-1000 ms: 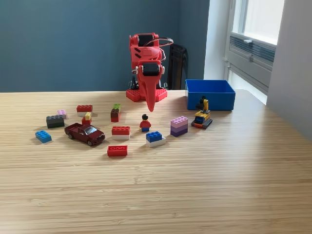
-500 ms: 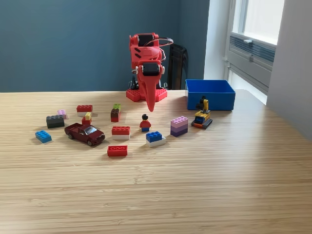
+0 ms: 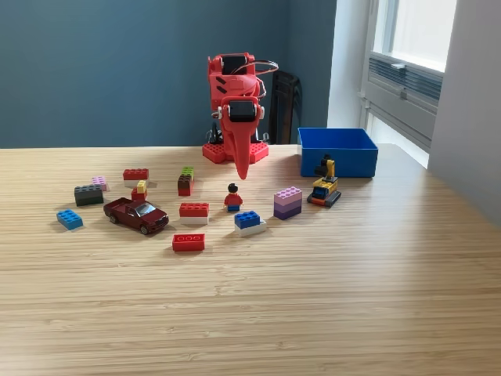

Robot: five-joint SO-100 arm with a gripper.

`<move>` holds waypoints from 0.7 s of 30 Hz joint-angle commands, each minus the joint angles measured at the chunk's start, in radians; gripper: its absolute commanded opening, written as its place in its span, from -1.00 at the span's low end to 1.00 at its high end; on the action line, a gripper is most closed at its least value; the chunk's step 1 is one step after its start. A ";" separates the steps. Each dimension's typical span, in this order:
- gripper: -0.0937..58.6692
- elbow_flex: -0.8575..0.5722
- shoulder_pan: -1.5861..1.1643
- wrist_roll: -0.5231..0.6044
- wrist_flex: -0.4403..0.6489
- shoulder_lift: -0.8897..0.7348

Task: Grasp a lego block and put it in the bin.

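My red gripper (image 3: 242,172) hangs point-down at the back middle of the table, folded close to the arm's base, shut with nothing in it. The bright blue bin (image 3: 337,151) stands to its right in the exterior view. Lego blocks lie scattered in front: a pink and purple stack (image 3: 287,202), a blue block on white (image 3: 248,222), a red block on white (image 3: 194,212), a flat red block (image 3: 189,242), a blue block (image 3: 69,218) and a dark grey block (image 3: 88,194). A small lego figure (image 3: 233,197) stands just below the gripper's tip.
A dark red toy car (image 3: 137,214) sits left of centre. A small yellow and black toy vehicle (image 3: 325,188) stands in front of the bin. More small blocks (image 3: 185,182) lie behind. A window and wall are at the right.
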 commanded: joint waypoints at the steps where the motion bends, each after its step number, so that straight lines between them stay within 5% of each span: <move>1: -1.00 -0.006 0.003 0.005 0.000 0.005; 16: -1.00 -0.149 -0.009 0.012 0.002 -0.009; 21: -1.00 -0.267 -0.015 0.044 0.002 -0.175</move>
